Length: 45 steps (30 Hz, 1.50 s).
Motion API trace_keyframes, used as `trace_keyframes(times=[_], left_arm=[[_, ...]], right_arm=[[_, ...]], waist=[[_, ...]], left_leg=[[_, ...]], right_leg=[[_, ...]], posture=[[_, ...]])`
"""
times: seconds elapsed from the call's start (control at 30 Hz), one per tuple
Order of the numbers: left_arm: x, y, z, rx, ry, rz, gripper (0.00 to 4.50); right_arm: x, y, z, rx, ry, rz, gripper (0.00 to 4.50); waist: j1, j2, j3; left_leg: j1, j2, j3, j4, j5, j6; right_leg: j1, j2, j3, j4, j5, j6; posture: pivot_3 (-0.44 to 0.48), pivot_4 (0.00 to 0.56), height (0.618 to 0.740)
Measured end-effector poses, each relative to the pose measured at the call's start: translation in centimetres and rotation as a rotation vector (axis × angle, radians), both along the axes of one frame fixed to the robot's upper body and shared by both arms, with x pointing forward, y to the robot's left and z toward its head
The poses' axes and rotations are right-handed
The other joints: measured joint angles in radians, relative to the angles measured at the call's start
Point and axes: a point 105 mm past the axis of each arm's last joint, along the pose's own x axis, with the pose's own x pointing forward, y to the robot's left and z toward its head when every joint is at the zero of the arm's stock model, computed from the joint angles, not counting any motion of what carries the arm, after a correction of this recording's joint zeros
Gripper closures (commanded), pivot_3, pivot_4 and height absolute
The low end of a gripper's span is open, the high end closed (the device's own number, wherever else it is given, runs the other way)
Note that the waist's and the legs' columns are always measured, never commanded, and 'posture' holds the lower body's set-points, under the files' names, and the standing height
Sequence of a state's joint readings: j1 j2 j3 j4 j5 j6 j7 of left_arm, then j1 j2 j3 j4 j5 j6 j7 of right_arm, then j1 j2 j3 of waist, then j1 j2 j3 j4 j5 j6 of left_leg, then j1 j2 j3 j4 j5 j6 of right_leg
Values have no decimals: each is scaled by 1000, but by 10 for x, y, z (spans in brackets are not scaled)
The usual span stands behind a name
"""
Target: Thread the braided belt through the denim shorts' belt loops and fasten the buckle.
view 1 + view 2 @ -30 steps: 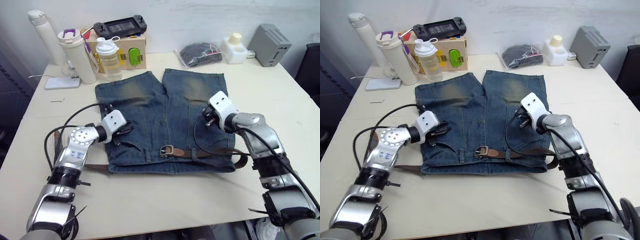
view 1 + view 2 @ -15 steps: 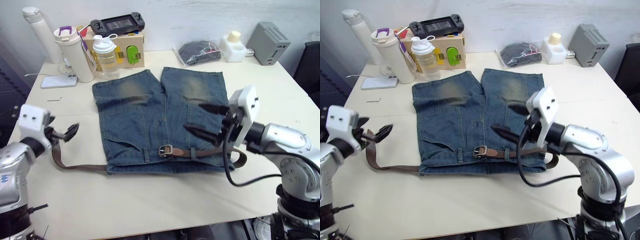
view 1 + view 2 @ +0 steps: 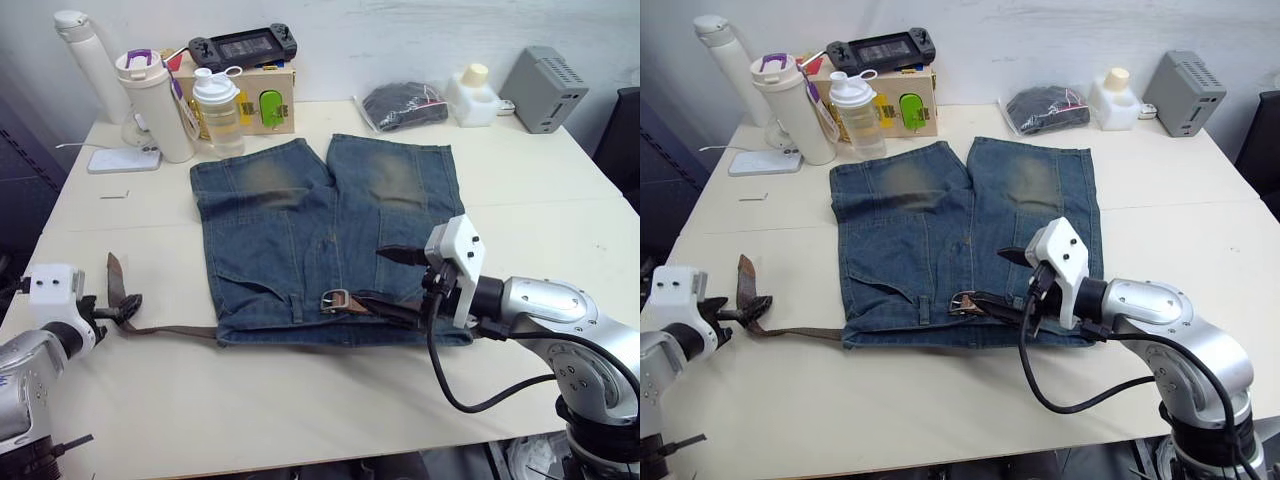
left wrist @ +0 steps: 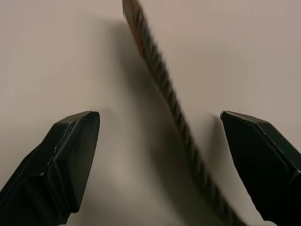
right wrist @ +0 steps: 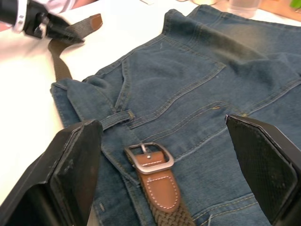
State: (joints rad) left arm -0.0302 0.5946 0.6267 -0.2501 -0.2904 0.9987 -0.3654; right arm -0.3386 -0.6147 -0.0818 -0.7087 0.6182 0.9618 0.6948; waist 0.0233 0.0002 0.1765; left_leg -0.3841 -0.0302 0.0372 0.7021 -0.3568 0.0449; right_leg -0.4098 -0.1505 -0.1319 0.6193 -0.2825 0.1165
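Note:
The denim shorts (image 3: 320,215) lie flat mid-table, waistband toward me. The braided belt (image 3: 165,328) comes out from the shorts' left edge and bends up to its leather tip (image 3: 113,275). My left gripper (image 3: 125,308) is open, and the strap (image 4: 174,108) runs between its fingers (image 4: 70,155) without touching them. The silver buckle (image 5: 149,157) lies on the waistband beside a belt loop (image 5: 117,118). My right gripper (image 3: 395,282) hovers open just right of the buckle (image 3: 334,299), holding nothing.
Along the back edge stand a tall white bottle (image 3: 88,60), a tumbler (image 3: 155,105), a shaker bottle (image 3: 217,110), a box (image 3: 260,100) with a game console on top, a bagged black bundle (image 3: 405,103), a white jar (image 3: 472,92) and a grey box (image 3: 545,88). A phone (image 3: 118,158) lies back left.
Both grippers have opened wide. The left arm swung off the shorts out to the belt's free end at the left. The right gripper rose higher over the waistband by the buckle.

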Motion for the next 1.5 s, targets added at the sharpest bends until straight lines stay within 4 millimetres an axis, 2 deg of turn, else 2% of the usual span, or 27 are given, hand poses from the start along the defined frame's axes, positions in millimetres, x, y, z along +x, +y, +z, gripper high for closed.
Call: trace_keyframes(times=[0.1,0.3,0.33,0.4,0.5,0.53,0.6,0.63,0.7,0.77,0.83,0.9,1.07,1.27,1.37,1.4,1.43,1.5], left_arm=[[0,0,-2,-9,-7,19,791],[11,-5,3,0,-54,-5,3682],[16,-10,6,14,-77,-37,3953],[25,-17,17,58,-129,-85,3953],[45,-35,62,247,-319,-211,3953],[50,-53,86,330,-426,-298,3953],[51,-81,108,433,-540,-432,3953],[48,-101,113,517,-575,-554,3953],[42,-133,107,612,-587,-754,3953],[35,-152,92,665,-552,-909,3953],[24,-178,65,705,-488,-1122,3953],[19,-193,55,712,-484,-1217,3953],[19,-208,62,741,-549,-1278,3953],[17,-214,59,749,-583,-1302,3953],[16,-215,59,755,-593,-1315,3953],[15,-215,59,756,-595,-1318,4110],[15,-215,59,761,-596,-1319,4110],[15,-215,59,770,-597,-1321,4110]], right_arm=[[1,0,-1,-5,0,-9,0],[2,4,-4,-13,5,-18,0],[3,4,-4,-13,0,-24,0],[4,3,-3,-13,-5,-33,0],[8,3,-1,-16,-28,-50,0],[9,4,0,-20,-38,-53,0],[11,6,2,-26,-54,-54,0],[13,6,3,-31,-73,-57,0],[17,6,5,-64,-117,-64,0],[19,6,5,-124,-169,-49,0],[22,13,2,-268,-332,5,0],[22,24,-3,-354,-458,65,0],[21,52,-13,-459,-698,190,0],[24,72,-23,-487,-798,246,0],[29,73,-26,-507,-821,244,0],[30,73,-27,-513,-822,244,531],[30,74,-28,-514,-822,244,721],[31,75,-29,-510,-823,246,1630]], waist=[[0,0,0],[5,0,0],[4,0,0],[4,-2,1],[3,-3,2],[2,-3,2],[0,-3,2],[-2,-3,2],[-8,-2,2],[-14,-2,2],[-21,-2,2],[-24,-2,2],[-23,-2,2],[-23,-2,2],[-21,-2,2],[-22,-2,2],[-22,-2,2],[-24,-2,2]], left_leg=[[1,0,0,0,0,0],[1,1,0,0,0,-1],[1,1,0,0,0,-1],[1,1,0,0,0,-1],[0,1,1,0,0,-1],[0,1,1,0,-1,-1],[0,1,1,0,-1,-1],[0,1,2,-1,-1,-2],[1,0,4,-2,-1,-1],[0,1,5,-2,-1,-1],[1,1,6,-2,0,-1],[1,2,6,-2,0,-1],[0,1,6,-2,0,0],[0,1,5,-1,0,0],[0,1,5,0,0,0],[0,1,4,0,0,0],[0,1,4,0,0,0],[0,1,4,0,0,0]], right_leg=[[0,-1,1,0,0,0],[0,-1,0,0,0,0],[0,-1,0,0,0,0],[0,-1,0,0,0,0],[0,-1,0,0,0,0],[0,-1,0,-1,0,0],[0,-1,0,-1,0,-1],[0,0,0,-1,0,-1],[-1,1,-1,-1,0,-1],[-2,1,-1,-1,0,-1],[-2,2,-2,-1,-1,-1],[-2,2,-2,-1,-1,-1],[-2,2,-4,-1,-1,-1],[-1,2,-4,0,-1,-1],[-1,2,-4,0,-1,-1],[-1,2,-4,0,-1,-1],[-1,2,-4,0,-1,-1],[-1,3,-4,0,-1,-1]], posture=[[0,150,690],[0,150,690],[0,150,690],[0,150,690],[0,150,690],[0,150,690],[0,150,690],[0,150,690],[0,150,690],[0,150,690],[0,150,690],[0,150,690],[0,150,690],[0,150,690],[0,150,690],[0,150,690],[0,150,690],[0,150,690]])
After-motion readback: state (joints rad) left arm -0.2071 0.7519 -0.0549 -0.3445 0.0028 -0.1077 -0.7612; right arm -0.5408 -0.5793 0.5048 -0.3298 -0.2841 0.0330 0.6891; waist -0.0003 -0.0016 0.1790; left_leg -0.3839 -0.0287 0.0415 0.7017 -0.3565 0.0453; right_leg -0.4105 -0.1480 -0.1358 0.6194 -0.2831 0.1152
